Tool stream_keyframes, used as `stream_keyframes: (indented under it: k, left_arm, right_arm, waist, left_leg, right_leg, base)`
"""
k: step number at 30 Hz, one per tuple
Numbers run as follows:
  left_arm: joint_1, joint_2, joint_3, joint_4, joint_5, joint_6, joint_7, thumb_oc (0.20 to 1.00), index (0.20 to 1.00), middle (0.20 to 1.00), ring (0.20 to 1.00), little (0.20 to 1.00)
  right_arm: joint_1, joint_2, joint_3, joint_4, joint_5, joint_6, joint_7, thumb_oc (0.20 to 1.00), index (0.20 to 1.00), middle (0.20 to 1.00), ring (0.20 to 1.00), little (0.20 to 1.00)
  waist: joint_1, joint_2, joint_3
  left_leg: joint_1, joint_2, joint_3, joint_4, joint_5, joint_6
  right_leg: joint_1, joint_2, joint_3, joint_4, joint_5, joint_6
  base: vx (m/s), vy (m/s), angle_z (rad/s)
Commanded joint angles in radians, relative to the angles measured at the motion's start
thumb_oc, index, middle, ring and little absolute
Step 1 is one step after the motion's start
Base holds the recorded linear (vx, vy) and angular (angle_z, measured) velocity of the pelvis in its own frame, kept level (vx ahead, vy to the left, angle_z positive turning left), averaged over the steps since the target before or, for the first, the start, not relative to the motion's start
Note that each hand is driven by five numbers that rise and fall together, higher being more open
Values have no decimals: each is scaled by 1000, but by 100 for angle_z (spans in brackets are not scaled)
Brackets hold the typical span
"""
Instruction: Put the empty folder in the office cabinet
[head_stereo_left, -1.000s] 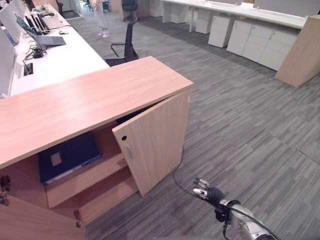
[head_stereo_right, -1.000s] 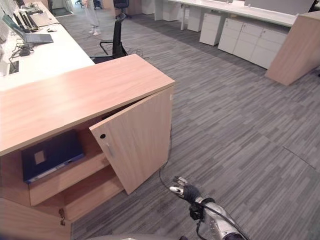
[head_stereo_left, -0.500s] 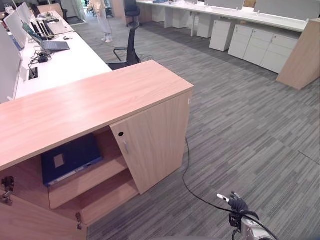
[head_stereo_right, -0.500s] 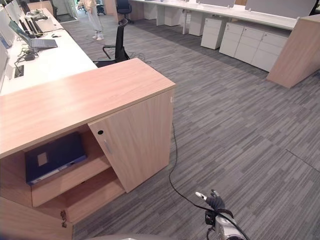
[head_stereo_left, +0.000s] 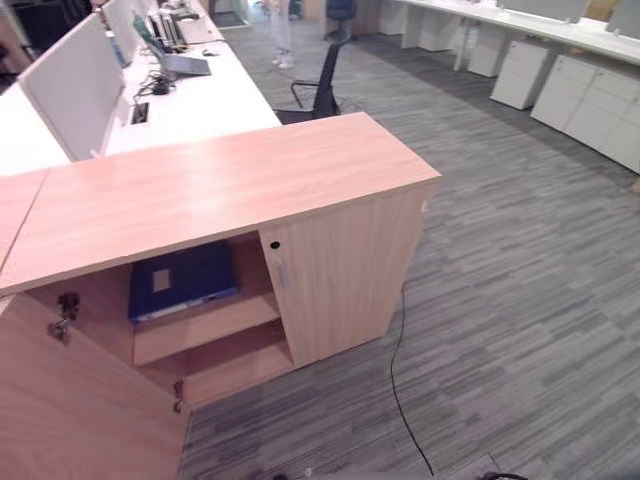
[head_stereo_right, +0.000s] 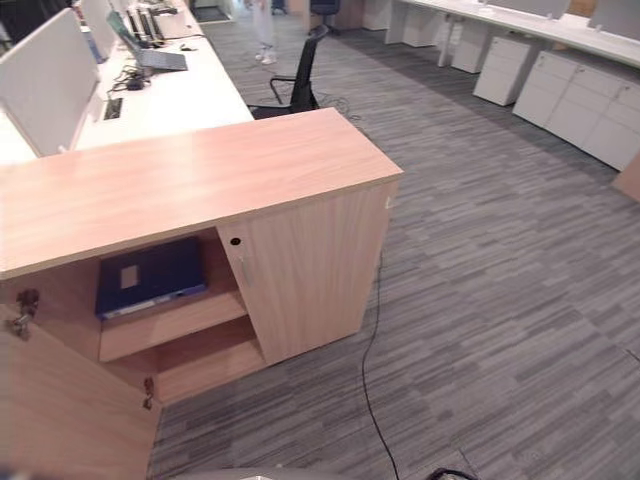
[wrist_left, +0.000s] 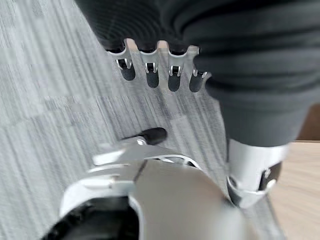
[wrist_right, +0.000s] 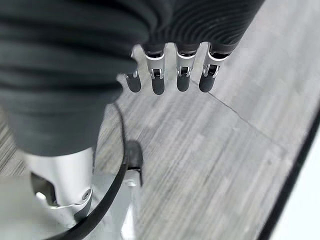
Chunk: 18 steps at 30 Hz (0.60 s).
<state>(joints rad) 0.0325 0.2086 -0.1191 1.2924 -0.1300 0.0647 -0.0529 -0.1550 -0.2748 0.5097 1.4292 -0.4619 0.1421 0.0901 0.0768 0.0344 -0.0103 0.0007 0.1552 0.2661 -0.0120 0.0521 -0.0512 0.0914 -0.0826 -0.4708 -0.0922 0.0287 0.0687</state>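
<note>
cabinet (head_stereo_left: 330, 200): centre frame, left door open
folder (head_stereo_left: 182, 281): dark blue, flat on upper shelf
left hand (wrist_left: 160, 75): fingers straight, empty
right hand (wrist_right: 170, 75): fingers straight, empty

dark blue folder (head_stereo_left: 183, 279), light wood-grain cabinet (head_stereo_left: 340, 270), grey striped carpet (head_stereo_left: 520, 290)

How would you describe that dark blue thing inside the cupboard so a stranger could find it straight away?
Find the long light-wood office cabinet against the end of the long white desk. Its left door stands open while the right door is shut. On the upper shelf of the open side lies a dark blue folder with a pale label, the only item stored there.
</note>
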Motion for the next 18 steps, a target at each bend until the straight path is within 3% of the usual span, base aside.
stream_keyframes:
  k: [1, 3, 4, 6, 12, 15, 18]
  left_arm:
    - [-53, 8, -9, 79, 45, -6, -17, 1000, 1000, 1000, 1000, 1000]
    - [-44, 2, -8, 87, 39, -9, -19, 1000, 1000, 1000, 1000, 1000]
    - [-26, -5, 13, 101, 26, -27, -2, 1000, 1000, 1000, 1000, 1000]
    - [-18, -11, 20, 100, 7, -38, 5, 1000, 1000, 1000, 1000, 1000]
    - [-11, -22, 43, 101, -55, -50, 26, 1000, 1000, 1000, 1000, 1000]
    - [-30, -25, 64, 107, -79, -56, 42, 1000, 1000, 1000, 1000, 1000]
    - [-24, -13, 86, 129, -73, -53, 47, 1000, 1000, 1000, 1000, 1000]
  right_arm:
    - [-82, 45, 23, 60, -23, -4, 3, 1000, 1000, 1000, 1000, 1000]
    - [-86, 39, -3, 53, 26, -19, -21, 1000, 1000, 1000, 1000, 1000]
    - [-105, -26, -132, 6, 217, -81, -120, 1000, 1000, 1000, 1000, 1000]
    - [-103, -78, -248, 17, 326, -100, -185, 1000, 1000, 1000, 1000, 1000]
    - [-78, -110, -399, 38, 510, -103, -221, 1000, 1000, 1000, 1000, 1000]
    - [-64, -163, -478, 30, 568, -112, -260, 1000, 1000, 1000, 1000, 1000]
    - [-21, -201, -572, 68, 631, -107, -274, 1000, 1000, 1000, 1000, 1000]
  waist:
    - [-8, -57, 20]
    - [-6, -51, 20]
    - [-14, -38, 19]
    - [-24, -29, 22]
    - [-43, -28, 45]
    - [-85, -45, 54]
    - [-111, -48, 50]
  left_leg:
    - [15, -4, -14, -1, -49, -43]
    - [15, -2, -12, -11, -40, -46]
    - [23, 5, 1, -45, -23, -51]
    - [21, 10, 10, -66, -10, -57]
    - [-20, 26, 26, -53, 11, -64]
    - [-56, 69, 175, 37, -16, -53]
    - [-37, 80, 237, 80, -53, -54]
  right_leg:
    - [-17, 21, 35, 5, -113, 8]
    - [-18, 23, 24, 5, -114, 7]
    - [-26, 24, 17, 5, -113, 10]
    - [-34, 23, 7, 5, -109, 14]
    - [-45, 12, -28, 5, -105, 15]
    - [-72, -12, -82, 5, -93, 11]
    - [-75, -27, -119, 5, -85, 5]
  base:
    - [-7, -61, 29]
    - [20, -11, 33]
    - [4, 14, 19]
    - [-6, 13, 2]
    - [-50, 10, 13]
    - [-131, 22, 55]
    - [-74, 70, 87]
